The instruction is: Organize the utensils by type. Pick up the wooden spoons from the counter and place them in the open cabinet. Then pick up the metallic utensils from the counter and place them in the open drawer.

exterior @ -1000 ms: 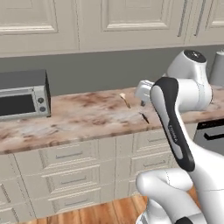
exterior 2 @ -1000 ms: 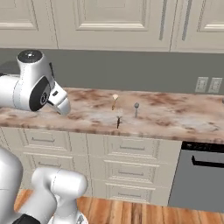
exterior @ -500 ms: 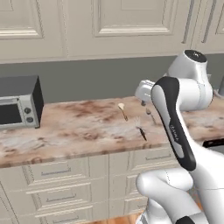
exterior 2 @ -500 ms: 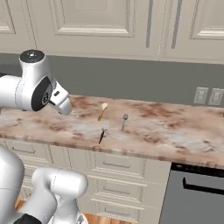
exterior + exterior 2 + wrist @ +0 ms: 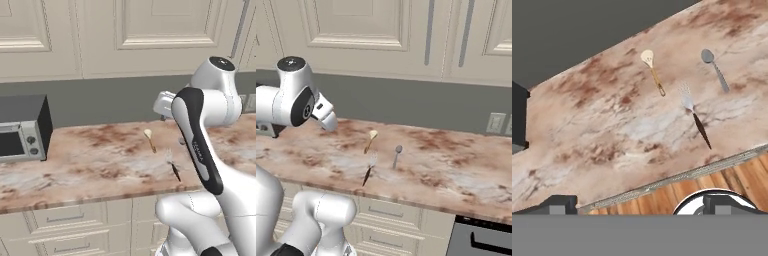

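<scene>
Overhead, the hand view sets the gripper (image 5: 641, 202), jaws spread wide and empty, above the counter (image 5: 602, 130); a wooden spoon (image 5: 652, 71), fork (image 5: 695, 115) and grey spoon (image 5: 714, 69) lie there; the left base view adds a toaster oven (image 5: 22, 129).

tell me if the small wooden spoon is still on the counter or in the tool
On the counter. The spoon lies flat on the stone, untouched; the tool is open.
</scene>
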